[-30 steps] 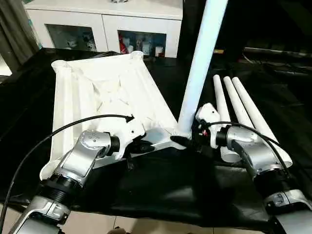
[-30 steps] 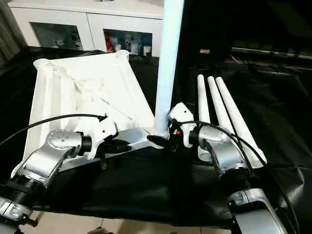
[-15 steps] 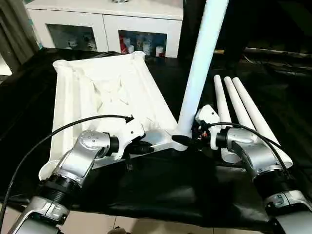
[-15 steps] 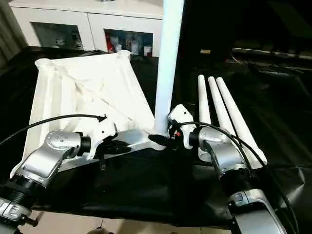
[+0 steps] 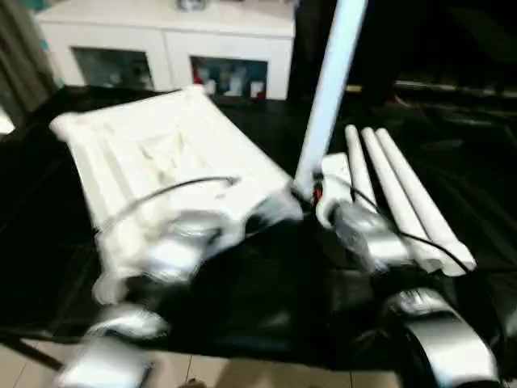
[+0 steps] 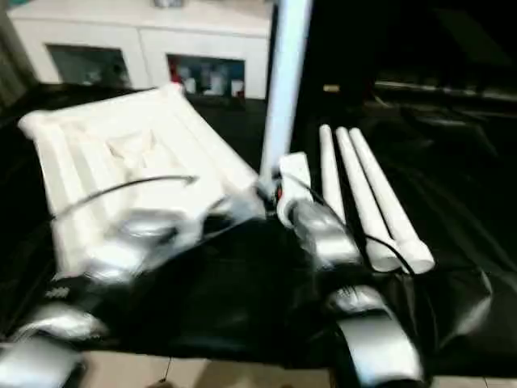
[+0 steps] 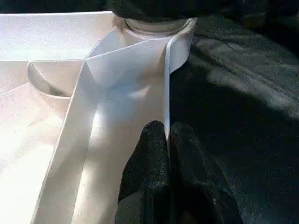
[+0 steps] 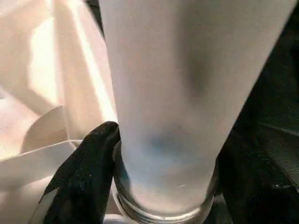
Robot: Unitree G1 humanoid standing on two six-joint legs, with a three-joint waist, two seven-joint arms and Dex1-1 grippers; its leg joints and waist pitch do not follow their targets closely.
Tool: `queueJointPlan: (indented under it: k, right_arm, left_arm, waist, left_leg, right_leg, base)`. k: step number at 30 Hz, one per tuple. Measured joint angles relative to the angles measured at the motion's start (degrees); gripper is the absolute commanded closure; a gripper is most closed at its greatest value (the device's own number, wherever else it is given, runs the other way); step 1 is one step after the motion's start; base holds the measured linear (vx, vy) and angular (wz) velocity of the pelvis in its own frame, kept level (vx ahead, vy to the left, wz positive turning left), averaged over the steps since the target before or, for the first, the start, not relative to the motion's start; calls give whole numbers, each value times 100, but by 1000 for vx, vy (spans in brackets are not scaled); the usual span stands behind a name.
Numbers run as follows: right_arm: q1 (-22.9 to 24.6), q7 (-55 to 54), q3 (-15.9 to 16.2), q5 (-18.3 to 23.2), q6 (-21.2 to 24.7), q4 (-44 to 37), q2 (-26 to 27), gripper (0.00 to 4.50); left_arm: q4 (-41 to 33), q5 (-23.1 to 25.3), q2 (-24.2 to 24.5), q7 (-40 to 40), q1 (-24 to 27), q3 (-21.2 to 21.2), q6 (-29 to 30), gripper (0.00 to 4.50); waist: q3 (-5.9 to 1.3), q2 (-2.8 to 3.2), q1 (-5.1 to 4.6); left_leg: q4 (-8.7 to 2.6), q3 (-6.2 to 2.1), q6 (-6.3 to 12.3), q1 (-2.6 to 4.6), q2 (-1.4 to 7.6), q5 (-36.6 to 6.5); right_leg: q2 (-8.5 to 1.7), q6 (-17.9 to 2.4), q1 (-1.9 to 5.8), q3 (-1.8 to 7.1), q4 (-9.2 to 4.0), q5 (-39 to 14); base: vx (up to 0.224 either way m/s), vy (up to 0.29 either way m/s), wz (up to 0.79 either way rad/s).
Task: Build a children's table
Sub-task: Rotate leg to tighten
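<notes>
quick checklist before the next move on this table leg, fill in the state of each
1. Left gripper pinching the tabletop rim: ok, fingers shut on the thin edge.
2. Right gripper around the upright leg: ok, a black finger lies against its base.
3. Leg standing in the corner socket: ok, upright.
4. Leg fully seated: cannot tell.
5. Three spare legs lying side by side on the black cloth: ok.
6. Other sockets free: cannot tell, blurred.
</notes>
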Motion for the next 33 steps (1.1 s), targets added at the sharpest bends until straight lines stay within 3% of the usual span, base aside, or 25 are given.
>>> queueJointPlan:
  k: [5, 7, 16, 17, 20, 25, 33]
  right_arm:
    - [-197, -213, -125, -26, -138, 318, 117, 178]
    - [-231, -210, -175, -26, -236, 433, 143, 108]
    - [-196, 500, -233, 53, -499, 669, 93, 49]
    - [-196, 723, -205, 58, -498, 661, 41, 24]
    - [-120, 1404, -2, 14, -475, 472, -204, 24]
    - [569, 3348, 612, -36, -490, -557, -1108, 24]
    - [721, 4339, 789, -10, -498, -1075, -1411, 24]
  left_arm:
    - [28, 30, -89, 130, -27, 0, 16, 450]
    - [38, 57, -80, 133, -27, 0, 13, 450]
    - [-41, 36, 290, -131, 43, -3, -257, 450]
    - [-87, 18, 372, -231, 78, 14, -306, 450]
    - [-207, -12, 536, -462, 143, 22, -390, 450]
    - [-321, -191, 1087, -1221, 321, 26, -855, 450]
    - [-641, -389, 1445, -2243, 571, -58, -1086, 450]
  waist:
    - [-7, -8, -4]
    - [-9, -11, -7]
    - [-1, -5, -44]
    - [0, -3, -36]
    - [3, 2, -14]
    - [6, 8, 11]
    - [17, 28, 32]
  left_leg:
    - [-3, 0, 1, -7, 0, -1]
    - [-3, 0, 1, -6, 0, -1]
    - [-17, 0, 1, -28, 1, -1]
    - [-20, 0, 1, -29, 1, -1]
    - [-20, 0, 4, -43, 1, -3]
    - [-20, 0, 52, -63, 2, 2]
    - [-17, 2, 27, -63, 3, -14]
  right_leg:
    - [0, 7, -3, 0, -6, -4]
    - [0, 6, -2, 0, -7, -4]
    - [4, 7, -27, -1, -5, 0]
    - [4, 7, -34, -2, -5, 0]
    - [3, 5, -46, -3, -14, -1]
    - [3, 5, -49, -11, -44, -1]
    - [2, 2, -47, -9, -46, 1]
  base:
    - [0, 0, 0]
    - [0, 0, 0]
    - [0, 0, 0]
    - [0, 0, 0]
    - [0, 0, 0]
    - [0, 0, 0]
    - [0, 0, 0]
